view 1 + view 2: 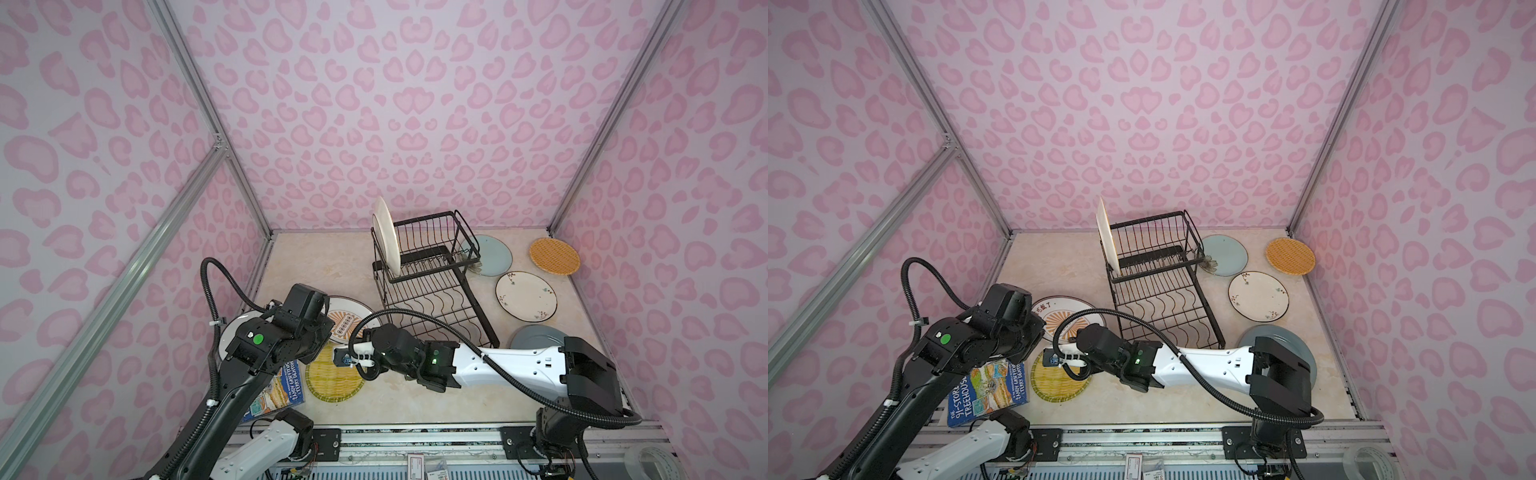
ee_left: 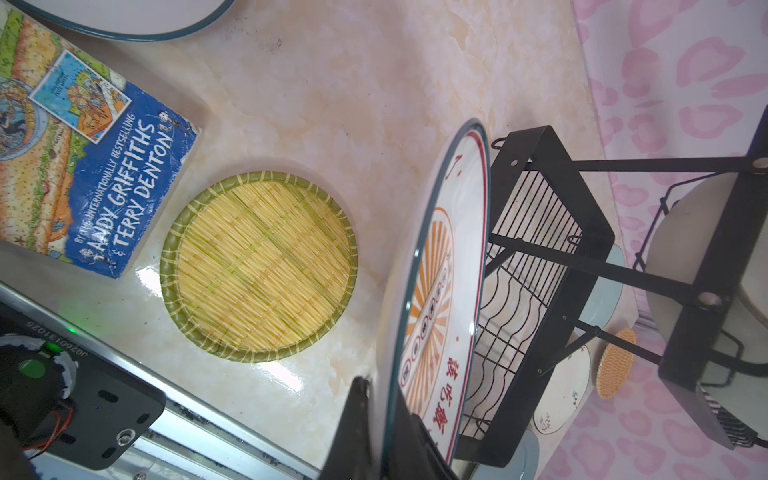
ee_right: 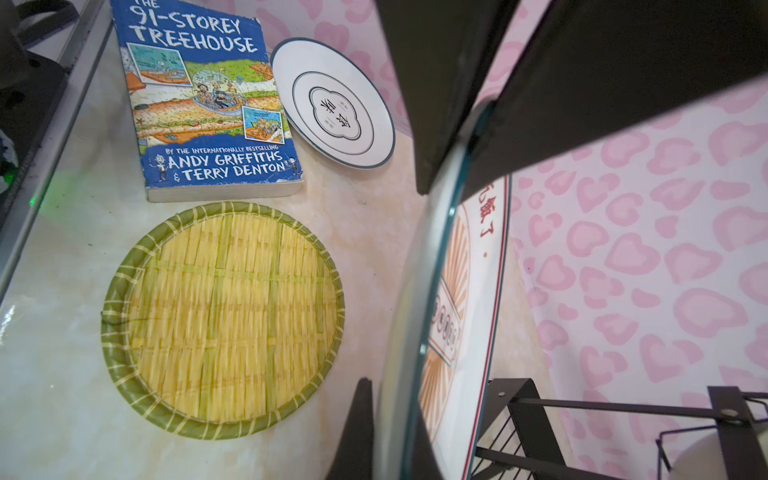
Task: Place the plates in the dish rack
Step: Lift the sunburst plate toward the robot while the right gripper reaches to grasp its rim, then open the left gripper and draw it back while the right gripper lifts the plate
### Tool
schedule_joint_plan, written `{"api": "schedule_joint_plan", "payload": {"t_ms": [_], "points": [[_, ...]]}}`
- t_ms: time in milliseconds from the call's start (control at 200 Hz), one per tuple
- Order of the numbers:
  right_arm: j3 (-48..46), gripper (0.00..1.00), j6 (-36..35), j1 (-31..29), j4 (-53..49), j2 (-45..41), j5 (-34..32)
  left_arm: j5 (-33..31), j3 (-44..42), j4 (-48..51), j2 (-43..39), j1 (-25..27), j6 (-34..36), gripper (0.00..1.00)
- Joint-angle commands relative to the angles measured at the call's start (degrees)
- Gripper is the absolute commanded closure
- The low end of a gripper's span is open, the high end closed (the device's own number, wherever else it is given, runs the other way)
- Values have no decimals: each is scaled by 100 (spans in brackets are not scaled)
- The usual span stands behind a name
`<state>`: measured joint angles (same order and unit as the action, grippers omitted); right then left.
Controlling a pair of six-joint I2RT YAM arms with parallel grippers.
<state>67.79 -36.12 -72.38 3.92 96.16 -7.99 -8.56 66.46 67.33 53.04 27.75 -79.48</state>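
Two grasps are engaged: the left gripper point(image 2: 384, 401) and the right gripper point(image 3: 390, 401) are each clenched on the rim of the sunburst plate point(image 2: 440, 257), at separate points, just beside the near end of the dish rack point(image 1: 432, 291). Treat this plate as stiff, brittle, slick-glazed and fairly heavy; grasp only at the rim, fully seated. One white plate point(image 1: 386, 237) stands in the rack's raised tier

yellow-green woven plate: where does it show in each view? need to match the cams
In a top view: the yellow-green woven plate lies flat, just right of the blue book.
In a top view: same spot, right of the book.
Left wrist: whole plate, between the book and the held sunburst plate.
Right wrist: whole plate, next to the book's author-name end.
Shared landmark: the book, in all four.
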Motion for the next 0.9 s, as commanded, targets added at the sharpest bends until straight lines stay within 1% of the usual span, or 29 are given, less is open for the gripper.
{"api": "schedule_joint_plan", "payload": {"t_ms": [0, 90, 105, 140, 205, 230, 250, 305, 370, 380, 415, 460, 550, 615, 665, 725, 835, 895], "points": [[24, 100, 260, 44, 337, 18, -308, 113, 113, 20, -14, 11, 222, 96], [-28, 100, 262, 40, 339, -42, -317, 168, 96, 25, -24, 11, 232, 96], [-41, 100, 265, 47, 357, -51, -317, 178, 91, 26, -29, 11, 233, 95], [-77, 100, 280, 42, 395, -84, -347, 188, 79, 17, -31, 9, 232, 88], [-93, 100, 304, 54, 407, -120, -398, 179, 47, 17, -63, 11, 239, 68], [-112, 100, 305, 49, 407, -125, -418, 172, 39, 17, -88, 11, 228, 57], [-108, 100, 316, 48, 407, -124, -435, 158, 34, 8, -106, 11, 224, 50], [-93, 100, 340, 66, 381, -119, -522, 137, 34, -12, -144, 11, 223, 34], [-86, 100, 398, 89, 352, -116, -620, 113, 64, -26, -186, 11, 253, 21], [-94, 100, 407, 92, 347, -120, -624, 110, 79, -20, -197, 11, 261, 14], [-98, 100, 470, 108, 329, -141, -629, 78, 121, -17, -218, 11, 306, 1], [-132, 100, 539, 127, 306, -191, -585, 43, 177, -78, -268, 9, 431, 2], [-171, 100, 694, 133, 143, -342, -462, -94, 285, -300, -465, 6, 769, 2], [-152, 100, 871, 119, -34, -520, -242, -184, 323, -590, -704, 3, 1092, 2], [-125, 100, 1082, 124, -169, -697, -10, -171, 299, -953, -928, 3, 1417, 2], [-38, 100, 1322, 119, -321, -858, 100, -46, 205, -1466, -1256, 3, 1803, 2], [397, 100, 1832, 60, -741, -1082, -108, 227, -38, -2436, -1932, 3, 2581, 2], [731, 100, 2037, 19, -1039, -1163, -89, 318, -155, -2891, -2314, 3, 2952, 2]]}}
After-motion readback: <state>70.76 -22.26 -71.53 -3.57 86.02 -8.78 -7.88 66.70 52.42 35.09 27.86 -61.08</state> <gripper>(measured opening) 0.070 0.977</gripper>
